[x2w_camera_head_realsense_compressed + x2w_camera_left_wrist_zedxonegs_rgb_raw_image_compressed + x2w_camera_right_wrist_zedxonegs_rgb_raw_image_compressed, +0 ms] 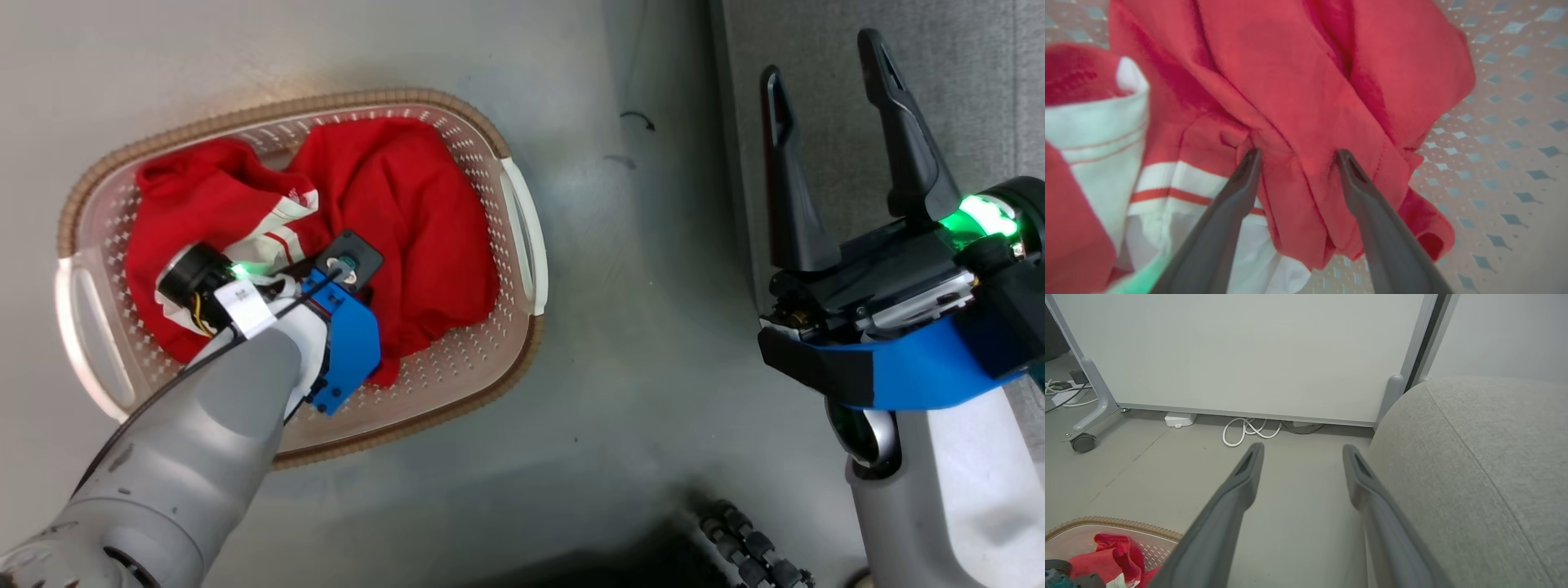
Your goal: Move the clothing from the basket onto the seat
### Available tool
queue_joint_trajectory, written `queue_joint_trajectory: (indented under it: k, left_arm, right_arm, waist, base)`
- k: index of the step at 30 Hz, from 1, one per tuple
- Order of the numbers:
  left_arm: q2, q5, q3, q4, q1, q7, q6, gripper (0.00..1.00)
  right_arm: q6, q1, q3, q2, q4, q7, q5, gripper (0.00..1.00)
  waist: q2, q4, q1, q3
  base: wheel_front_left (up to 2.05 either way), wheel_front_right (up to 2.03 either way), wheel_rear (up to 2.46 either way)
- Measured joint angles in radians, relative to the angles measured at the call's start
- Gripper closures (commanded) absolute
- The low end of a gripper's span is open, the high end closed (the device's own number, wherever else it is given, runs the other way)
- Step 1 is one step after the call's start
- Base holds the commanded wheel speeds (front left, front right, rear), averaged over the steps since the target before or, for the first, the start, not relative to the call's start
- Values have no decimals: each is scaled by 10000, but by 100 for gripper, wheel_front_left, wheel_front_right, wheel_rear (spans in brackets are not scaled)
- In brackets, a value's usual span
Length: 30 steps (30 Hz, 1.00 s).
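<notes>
The cream basket (457, 359) stands on the floor at the left, holding both garments. The plain red one (416, 212) fills its right half; the red one with white stripes (277, 229) lies to the left. My left arm reaches down into the basket. In the left wrist view my left gripper (1297, 157) is open, its fingertips pressed into the plain red garment (1298, 73) with a fold between them; the striped garment (1098, 134) lies beside it. My right gripper (822, 61) hangs open and empty by the edge of the grey seat (988, 82).
The right wrist view shows the seat's rounded edge (1474, 477) at the right, a pale wheeled partition panel (1249, 351) ahead with white cables (1249, 430) at its foot, and the basket rim (1106, 522) at the lower left. Bare grey floor (637, 286) separates basket and seat.
</notes>
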<state>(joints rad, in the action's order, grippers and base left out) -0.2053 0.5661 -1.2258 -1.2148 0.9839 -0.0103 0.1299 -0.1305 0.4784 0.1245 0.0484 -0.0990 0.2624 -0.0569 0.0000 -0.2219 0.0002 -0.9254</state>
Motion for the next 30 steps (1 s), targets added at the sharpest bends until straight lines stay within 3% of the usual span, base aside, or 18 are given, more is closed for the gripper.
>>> queue_joint_trajectory:
  k: [8,17,18,19,30]
  left_arm:
    - [107,725,-50,-94,341,35,0,0]
    - [351,826,-257,-272,592,355,0,0]
    - [360,773,-286,-324,615,458,0,36]
    - [364,663,-318,-378,650,489,0,100]
    - [539,669,-382,-616,668,1296,0,100]
  right_arm:
    - [0,-1,27,2,-416,0,-31,0]
    - [0,-11,113,0,-596,0,8,0]
    - [0,-10,125,2,-604,0,17,0]
    - [0,-6,128,2,-616,0,23,0]
    - [0,35,113,0,-564,0,105,0]
  waist:
    - [0,-69,0,-642]
    - [0,24,-1,-954]
    - [0,31,-1,-972]
    - [0,39,-1,-981]
    - [0,247,-2,-556]
  base:
    - [0,0,0]
    - [0,0,0]
    - [0,0,0]
    - [0,0,0]
    - [0,0,0]
